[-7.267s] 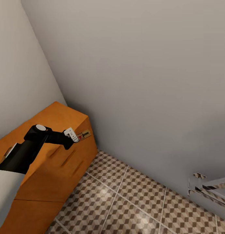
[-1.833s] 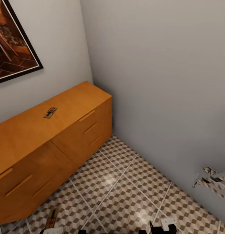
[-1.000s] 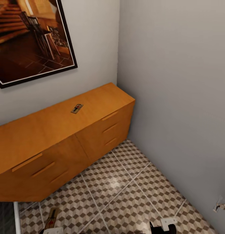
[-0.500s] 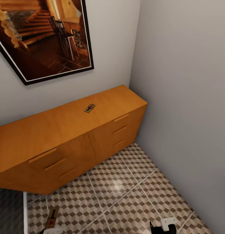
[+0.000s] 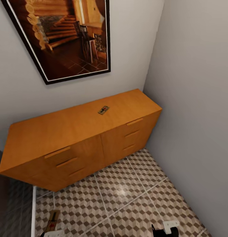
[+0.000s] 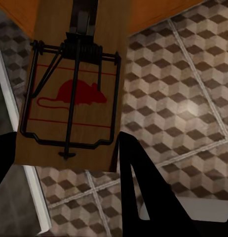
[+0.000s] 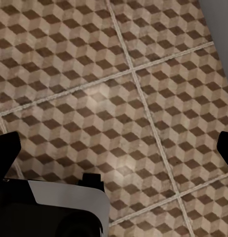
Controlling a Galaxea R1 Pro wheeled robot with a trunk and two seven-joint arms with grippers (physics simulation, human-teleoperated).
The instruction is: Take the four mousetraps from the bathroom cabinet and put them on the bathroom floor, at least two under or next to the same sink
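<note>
Left gripper [image 6: 67,148] is clenched on one mousetrap [image 6: 74,84]; in the left wrist view the board sits between the two dark fingers, wire and red mouse print facing the camera, held above the bathroom floor [image 6: 183,94]. The same trap shows at the bottom edge of the head view, low over the tiles in front of the cabinet [image 5: 84,138]. A second mousetrap [image 5: 103,110] lies flat on the cabinet top, towards its right half, untouched. Right gripper [image 7: 114,148] hangs over bare tiles with its jaws spread wide and nothing between them. No sink is in view. Judgement: task is at an early-to-middle stage; one trap is in hand and not yet set down, one remains on the cabinet, and the other two cannot be accounted for from these views.
</note>
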